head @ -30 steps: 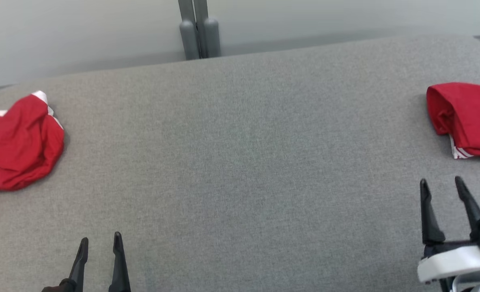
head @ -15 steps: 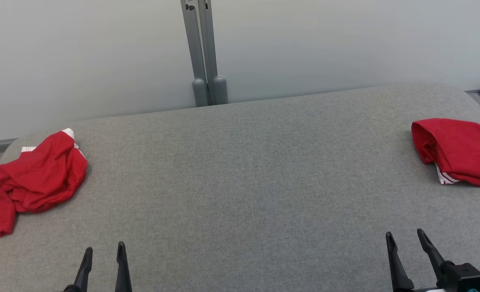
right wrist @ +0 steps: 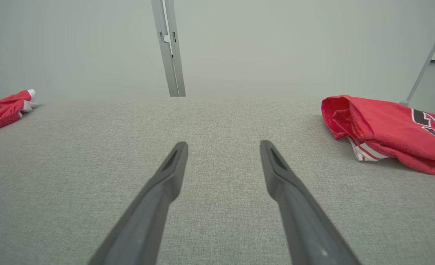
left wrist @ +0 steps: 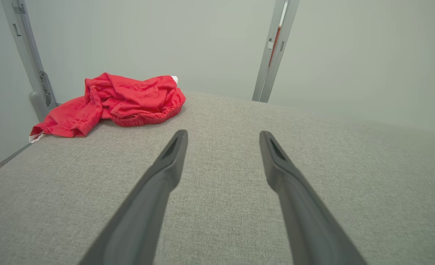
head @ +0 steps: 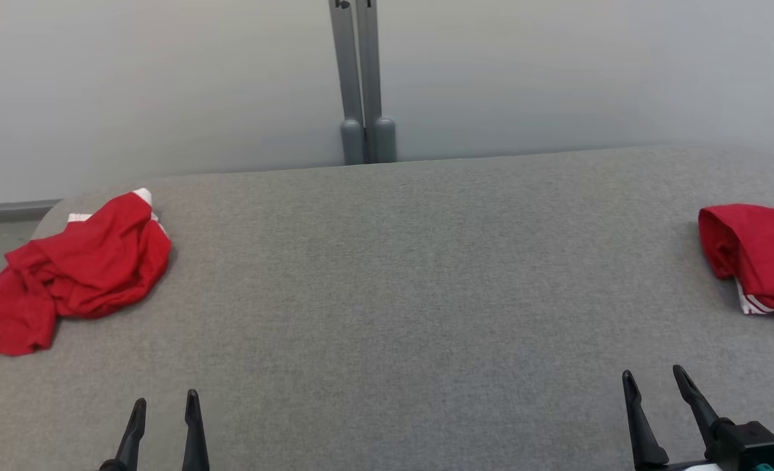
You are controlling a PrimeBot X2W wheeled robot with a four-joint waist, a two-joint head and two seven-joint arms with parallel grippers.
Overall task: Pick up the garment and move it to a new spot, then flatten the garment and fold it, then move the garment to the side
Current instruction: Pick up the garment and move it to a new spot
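1. The crumpled red garment (head: 86, 268) lies at the far left corner of the grey counter (head: 393, 294).
2. A folded red garment (head: 763, 255) rests at the right edge.
3. The left tool (head: 164, 398) hovers near the near edge, fingers apart and empty.
4. The right tool (head: 652, 371) does likewise, well apart from the folded red garment.

Open bench (head: 400, 275) stretches between crumpled red garment (head: 79, 268) at left and folded red jersey (head: 759, 255) at right; grey post (head: 360, 78) behind.
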